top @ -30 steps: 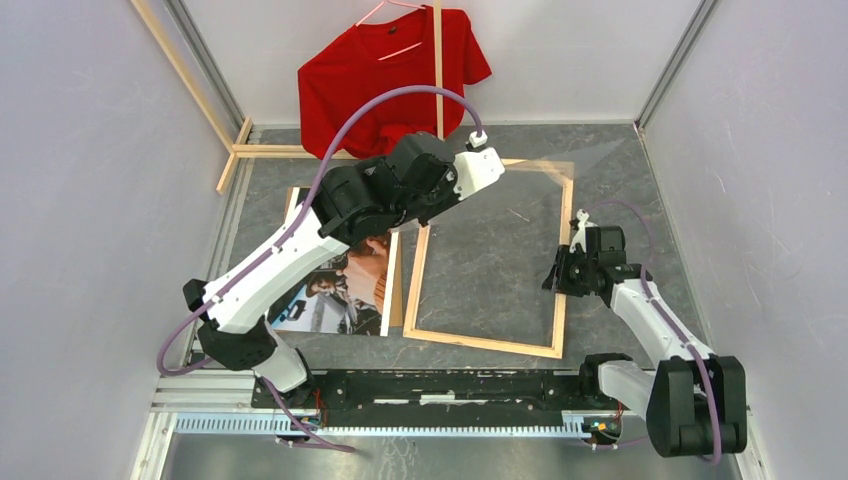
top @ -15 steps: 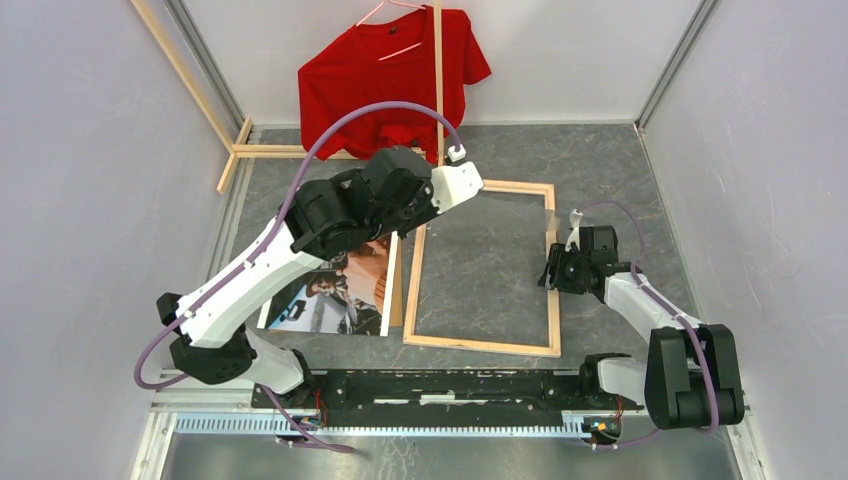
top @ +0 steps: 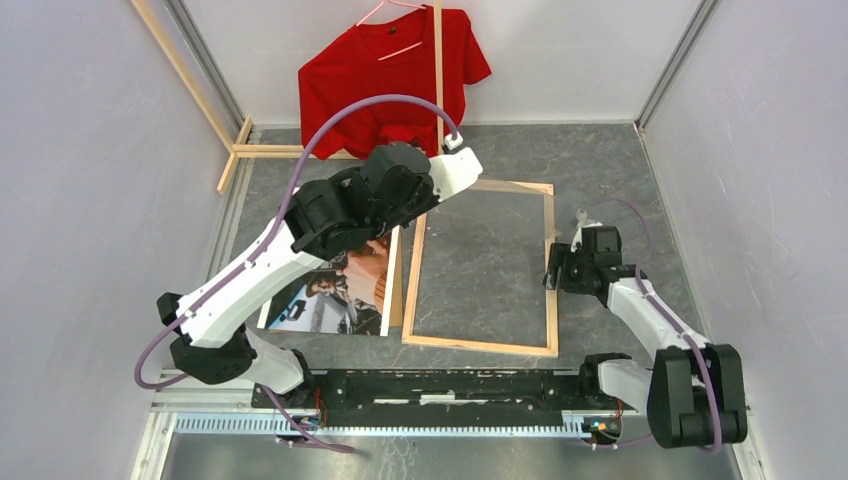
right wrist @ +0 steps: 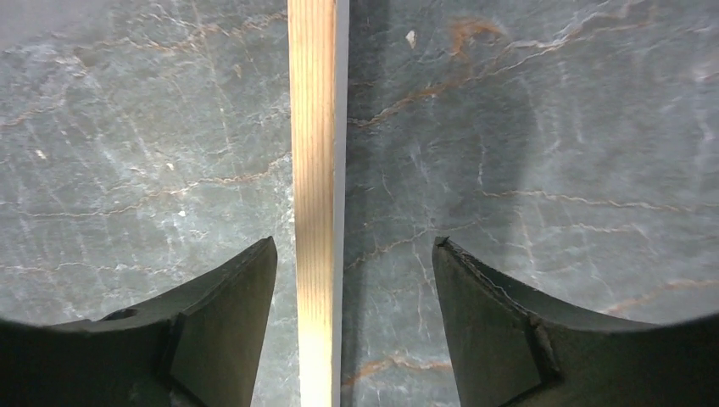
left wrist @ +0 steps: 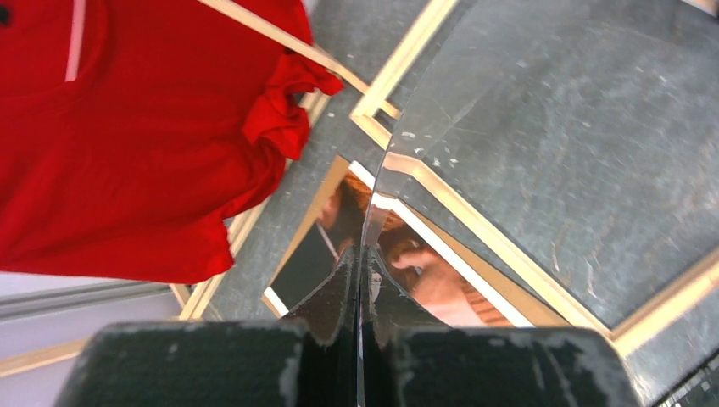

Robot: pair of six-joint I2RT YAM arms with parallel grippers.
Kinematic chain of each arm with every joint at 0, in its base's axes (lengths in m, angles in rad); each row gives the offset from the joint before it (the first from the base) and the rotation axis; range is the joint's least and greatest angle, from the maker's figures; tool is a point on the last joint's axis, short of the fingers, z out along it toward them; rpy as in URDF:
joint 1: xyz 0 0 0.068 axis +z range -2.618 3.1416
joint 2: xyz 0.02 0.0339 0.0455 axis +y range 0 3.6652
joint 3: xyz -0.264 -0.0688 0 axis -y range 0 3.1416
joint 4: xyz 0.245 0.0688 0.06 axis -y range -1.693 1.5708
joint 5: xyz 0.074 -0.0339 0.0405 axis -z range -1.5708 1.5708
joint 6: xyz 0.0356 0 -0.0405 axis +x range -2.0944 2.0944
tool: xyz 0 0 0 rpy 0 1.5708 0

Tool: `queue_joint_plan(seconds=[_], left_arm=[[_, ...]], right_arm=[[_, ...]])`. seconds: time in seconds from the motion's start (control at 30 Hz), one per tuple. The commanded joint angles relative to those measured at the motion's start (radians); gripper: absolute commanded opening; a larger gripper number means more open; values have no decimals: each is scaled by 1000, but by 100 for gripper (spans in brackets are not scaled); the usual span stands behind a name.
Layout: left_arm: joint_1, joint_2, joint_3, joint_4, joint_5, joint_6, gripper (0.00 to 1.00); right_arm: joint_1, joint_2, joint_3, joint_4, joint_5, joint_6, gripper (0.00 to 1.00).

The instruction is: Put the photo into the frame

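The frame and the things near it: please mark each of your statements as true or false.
1. The right gripper is open, with one rail of the frame between its jaws. True.
2. The photo lies inside the frame. False: it lies outside, to the left of the frame.
3. The left gripper is shut on the edge of a thin clear sheet. True.
4. The T-shirt hanging at the back is blue. False: it is red.
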Motion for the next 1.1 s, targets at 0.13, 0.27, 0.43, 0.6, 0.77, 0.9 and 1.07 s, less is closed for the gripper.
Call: queue_joint_plan(seconds=[0.13, 0.27, 0.43, 0.6, 0.77, 0.9, 1.07], left_arm=[[74, -32, 14, 235, -189, 94, 2], [179, -61, -26, 280, -148, 108, 2], [284, -93, -24, 285, -110, 111, 2], [300, -132, -58, 282, -115, 118, 2], [304, -167, -91, 266, -126, 134, 2], [304, -187, -127, 263, -130, 134, 2], [304, -200, -137, 255, -130, 133, 2]], right_arm=[[13, -76, 171, 25, 7, 72, 83], [33, 74, 261, 156, -24, 91, 89], [116, 393, 529, 232, -39, 112, 90], [214, 652, 826, 225, 19, 64, 88], [250, 808, 978, 246, 34, 41, 86], [254, 927, 1055, 237, 7, 41, 82], [255, 982, 1028, 213, -35, 31, 76]])
